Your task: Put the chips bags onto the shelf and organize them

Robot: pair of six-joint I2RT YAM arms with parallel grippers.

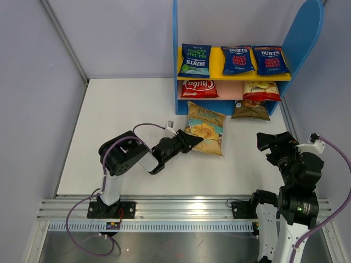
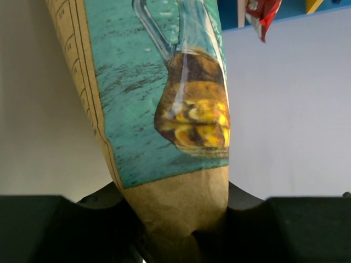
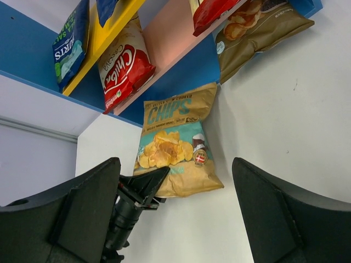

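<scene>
Your shelf (image 1: 178,55) holds three Burts (image 1: 238,59) on yellow, two red bags (image 1: 199,87) on pink, and a tan bag (image 1: 250,110) at its base. Your left fingers (image 1: 189,141) pinch the CHIPS bag (image 1: 205,130) above the table (image 1: 126,109) before it; right fingers (image 1: 272,140) gape wide.

Three bags (image 1: 238,59) sit on the shelf's (image 1: 176,55) upper board (image 1: 216,68), two on its middle board (image 1: 230,90), one in its bottom space, one in your left gripper.

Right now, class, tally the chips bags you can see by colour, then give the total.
Dark blue bags: 3
Red bags: 2
Brown bag: 1
Teal and tan bag: 1
Total: 7
</scene>
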